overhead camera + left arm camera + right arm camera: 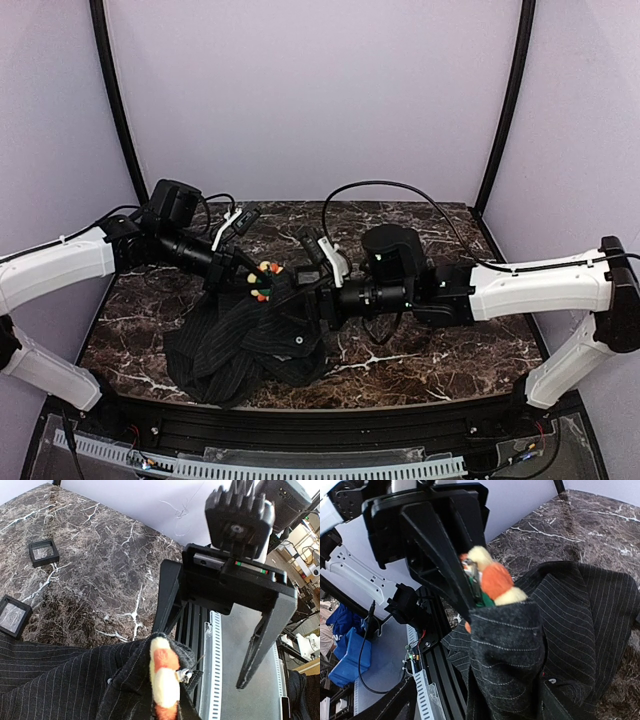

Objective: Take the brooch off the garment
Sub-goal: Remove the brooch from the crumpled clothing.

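You work over a dark marble table (450,340) veined in white, enclosed by pale lilac walls (320,100) and black corner poles (115,100), with two small black square boxes (44,551) on the stone. Your left gripper (255,278) is clamped on the brooch (495,580), held above the table on a raised fold of the garment (240,345), whose remainder lies heaped near the front edge. Your right gripper (207,655) faces it close by, jaws spread wide, gripping nothing.

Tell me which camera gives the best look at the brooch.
Right wrist: the brooch sits large and mid-frame, orange and cream petals clear against the garment. Left wrist catches it edge-on at the bottom; top external shows only small coloured specks.
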`<move>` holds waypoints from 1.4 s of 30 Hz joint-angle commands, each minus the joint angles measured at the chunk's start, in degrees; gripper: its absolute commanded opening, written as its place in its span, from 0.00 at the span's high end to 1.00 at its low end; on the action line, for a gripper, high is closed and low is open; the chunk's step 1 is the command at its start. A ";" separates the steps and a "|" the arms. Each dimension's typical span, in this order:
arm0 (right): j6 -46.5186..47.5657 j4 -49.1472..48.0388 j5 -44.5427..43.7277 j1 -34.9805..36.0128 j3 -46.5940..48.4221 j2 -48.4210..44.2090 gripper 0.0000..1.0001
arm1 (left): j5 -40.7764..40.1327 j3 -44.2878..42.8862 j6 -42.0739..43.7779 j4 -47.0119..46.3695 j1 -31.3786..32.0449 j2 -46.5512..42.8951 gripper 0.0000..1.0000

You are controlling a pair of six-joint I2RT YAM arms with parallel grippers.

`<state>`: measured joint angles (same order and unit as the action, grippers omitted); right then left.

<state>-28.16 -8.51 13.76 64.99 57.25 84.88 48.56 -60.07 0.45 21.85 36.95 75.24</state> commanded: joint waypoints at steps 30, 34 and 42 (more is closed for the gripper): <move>0.90 -7.12 -16.65 1.63 0.41 -4.51 1.00 | -15.50 -1.12 5.27 5.84 -0.58 2.49 0.99; 0.90 -6.29 -17.04 1.61 0.45 -5.43 1.00 | -15.46 -0.95 3.28 4.68 -1.27 1.74 0.99; -1.96 -3.84 -14.14 2.25 -1.84 -3.49 1.00 | -13.90 -0.36 -9.35 -2.98 -10.84 -6.11 0.99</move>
<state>-28.38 -11.03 -1.96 66.11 56.18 80.71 34.76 -59.94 -2.24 23.79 29.61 75.40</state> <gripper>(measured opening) 0.009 0.087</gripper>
